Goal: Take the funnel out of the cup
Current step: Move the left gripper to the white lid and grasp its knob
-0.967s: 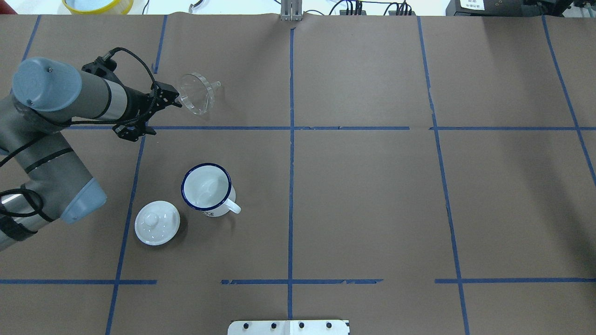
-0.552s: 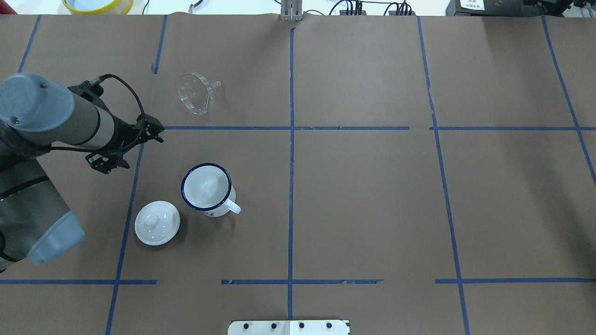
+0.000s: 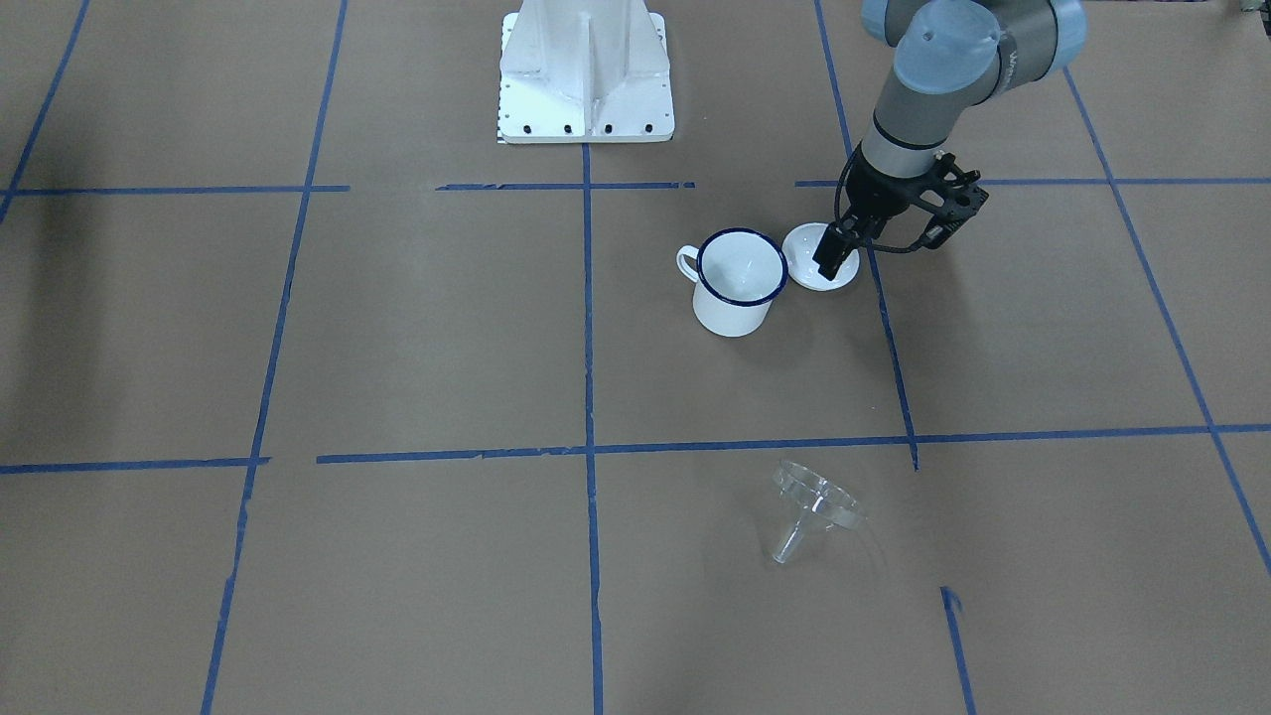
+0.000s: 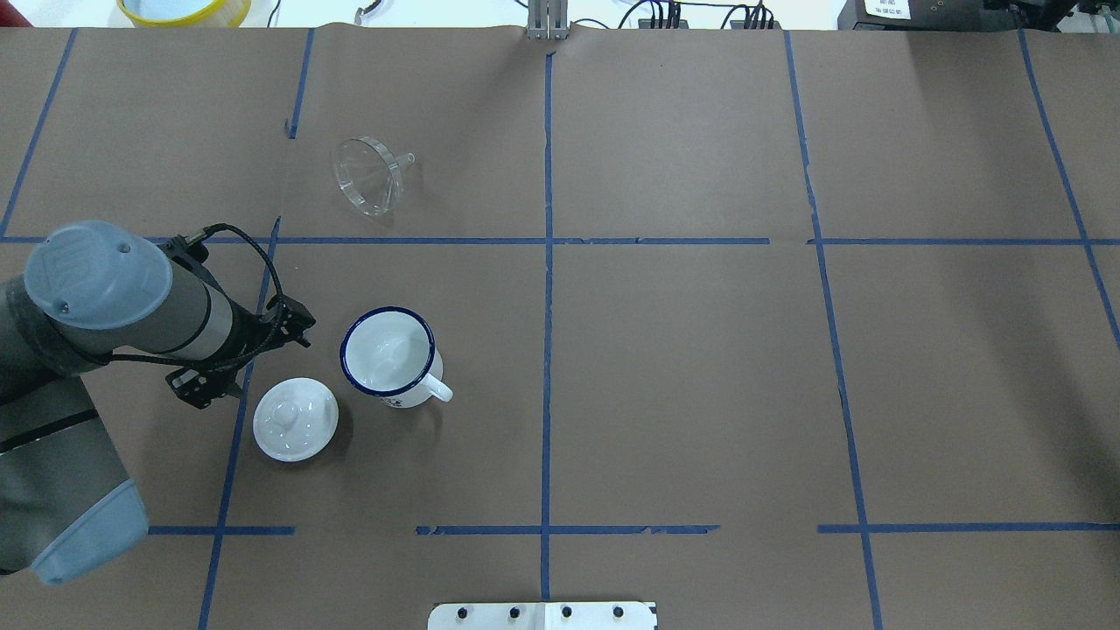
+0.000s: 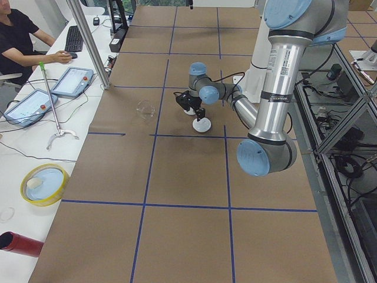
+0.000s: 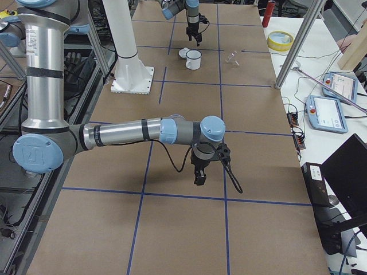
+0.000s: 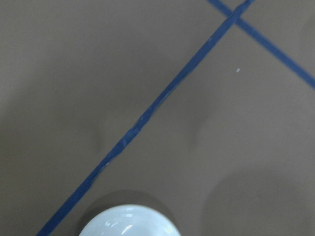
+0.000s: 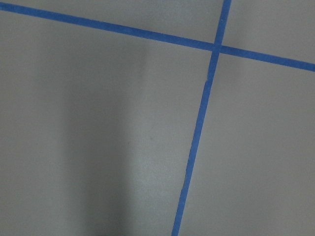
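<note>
Funnel (image 4: 370, 178) lies on its side on the table (image 4: 700, 394), stem pointing toward the table's centre line; it is well apart from the cup (image 4: 388, 354), on the far side of 1 blue tape line (image 4: 437, 241). Cup stands upright, handle toward the table's centre line; nothing shows inside it. Judgement: removal is not done yet, the left arm is still moving in toward the lid.

Left fingers (image 3: 830, 256) hang just above the white lid (image 4: 295, 418), close beside the cup; no object shows in them. They stand wide open, though the front view gives 1 dark block, and the wrist view shows only table, tape and the lid's edge.

Right fingers (image 6: 199, 177) point down over bare table, far from all 3 items; they show only in the side view, so open or closed cannot be told.

Risks from here:
1. A low sideways move of the left arm could clip the lid or the cup; both are light and sit just beside the fingers; cause would be travelling before lifting.
2. The funnel rests on its round cone rim; a bump to the table or a passing touch could set it rolling.
3. Clear plastic is hard to see against the table; a later reach could misjudge its edge.
</note>
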You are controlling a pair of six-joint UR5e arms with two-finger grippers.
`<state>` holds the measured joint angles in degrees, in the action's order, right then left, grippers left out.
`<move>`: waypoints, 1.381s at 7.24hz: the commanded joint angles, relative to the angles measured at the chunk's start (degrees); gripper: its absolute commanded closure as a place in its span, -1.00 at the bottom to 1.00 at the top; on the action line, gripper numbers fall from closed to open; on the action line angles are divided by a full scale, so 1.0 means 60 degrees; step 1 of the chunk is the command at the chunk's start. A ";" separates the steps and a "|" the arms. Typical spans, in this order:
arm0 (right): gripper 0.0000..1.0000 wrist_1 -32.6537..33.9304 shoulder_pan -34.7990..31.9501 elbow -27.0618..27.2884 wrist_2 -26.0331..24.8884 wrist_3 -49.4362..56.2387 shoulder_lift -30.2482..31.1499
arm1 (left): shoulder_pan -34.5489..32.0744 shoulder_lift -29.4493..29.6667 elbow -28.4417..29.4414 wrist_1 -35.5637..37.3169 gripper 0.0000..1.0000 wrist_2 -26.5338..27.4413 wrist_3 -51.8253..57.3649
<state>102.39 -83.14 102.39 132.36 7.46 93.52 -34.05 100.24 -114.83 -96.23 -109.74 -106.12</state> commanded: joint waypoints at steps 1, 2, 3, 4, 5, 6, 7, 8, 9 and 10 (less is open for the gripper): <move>-1.00 0.0000 0.0000 0.0000 0.0000 -0.0013 0.0000 | 0.0240 -0.0139 -0.0110 -0.0190 -0.89 -0.0065 -0.0227; -1.00 0.0000 0.0000 0.0000 0.0000 0.0002 0.0000 | 0.0400 -0.0139 0.0020 -0.0192 -0.88 -0.0022 -0.0286; -1.00 0.0000 0.0000 0.0000 0.0000 0.0002 0.0000 | 0.0474 -0.0139 0.0022 -0.0206 -0.87 0.0008 -0.0402; -1.00 0.0000 0.0000 0.0000 0.0000 -0.0013 0.0000 | 0.0634 -0.0139 0.0109 -0.0192 -0.87 0.0051 -0.0563; -1.00 0.0000 0.0000 0.0000 0.0000 0.0002 0.0000 | 0.0796 -0.0139 0.0197 -0.0192 -0.85 0.0052 -0.0666; -1.00 0.0000 0.0000 0.0000 0.0000 -0.0013 0.0000 | 0.0797 -0.0153 0.0241 -0.0192 -0.75 0.0052 -0.0653; -1.00 0.0000 0.0000 0.0000 0.0000 -0.0013 0.0000 | 0.0797 -0.0153 0.0227 -0.0192 -0.63 0.0052 -0.0653; -1.00 0.0000 0.0000 0.0000 0.0000 0.0002 0.0000 | 0.0797 -0.0211 0.0227 -0.0206 -0.48 0.0052 -0.0638; -1.00 0.0000 0.0000 0.0000 0.0000 0.0002 0.0000 | 0.0797 -0.0241 0.0227 -0.0279 -0.17 0.0052 -0.0623; -1.00 0.0000 0.0000 0.0000 0.0000 0.0002 0.0000 | 0.0783 -0.0241 0.0198 -0.0323 0.21 0.0052 -0.0609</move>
<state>102.39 -83.15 102.39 132.36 7.46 93.52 -29.29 98.89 -113.51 -97.81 -109.43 -109.88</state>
